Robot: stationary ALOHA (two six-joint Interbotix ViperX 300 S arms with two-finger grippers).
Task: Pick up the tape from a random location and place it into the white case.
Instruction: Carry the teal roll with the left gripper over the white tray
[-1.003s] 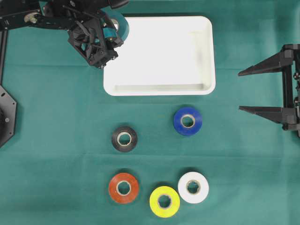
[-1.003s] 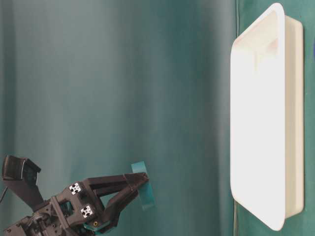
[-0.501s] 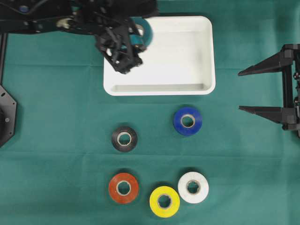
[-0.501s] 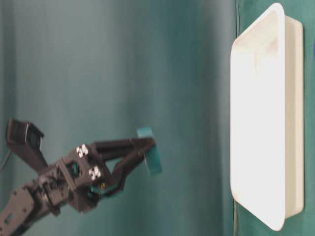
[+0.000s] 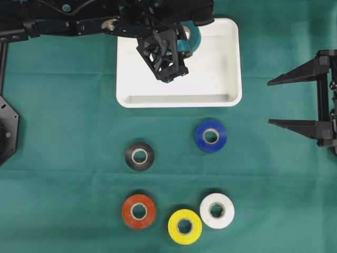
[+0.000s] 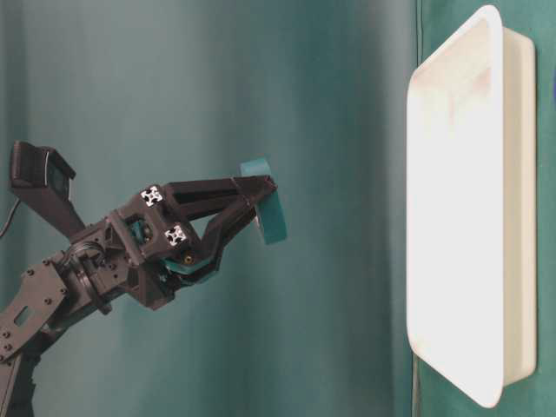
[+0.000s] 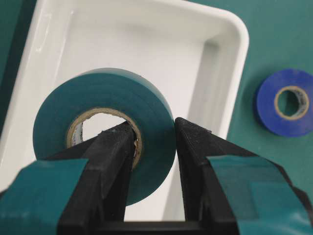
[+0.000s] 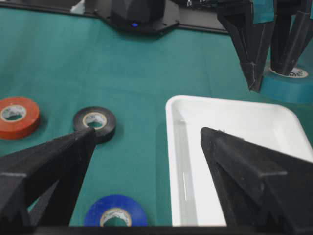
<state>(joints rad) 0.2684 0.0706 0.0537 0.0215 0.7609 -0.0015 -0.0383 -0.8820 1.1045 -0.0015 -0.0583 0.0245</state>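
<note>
1. Left wrist view: a teal roll of plastic tape (image 7: 102,132) is seen pinched through its wall, one finger (image 7: 115,152) inside the cardboard core and the other against the outer face, so the left gripper (image 7: 151,142) is closed on it.
2. The roll is carried in the air above the large shallow white plastic case (image 5: 221,58) with rounded corners; in the overhead view it hangs over the far middle part of the case, and in the table-level view it is well apart from the case floor (image 6: 452,217).
3. The deciding relation is judged to be vertical: the roll already lies within the case's outline, so lowering and then letting go would be called for, not further travel sideways.
4. The roll is held nearly flat, slightly tilted, its round faces turned up and down; once let go it may tip flat.
5. The right gripper (image 5: 295,103) is parked at the right edge of the desk (image 5: 63,132), its fingers spread wide and holding nothing; the left arm is by far the nearer.
6. On the green cloth, blue (image 5: 210,136), black (image 5: 139,156), orange (image 5: 139,211), yellow (image 5: 185,226) and white (image 5: 217,210) rolls lie flat, apart from the case.
</note>
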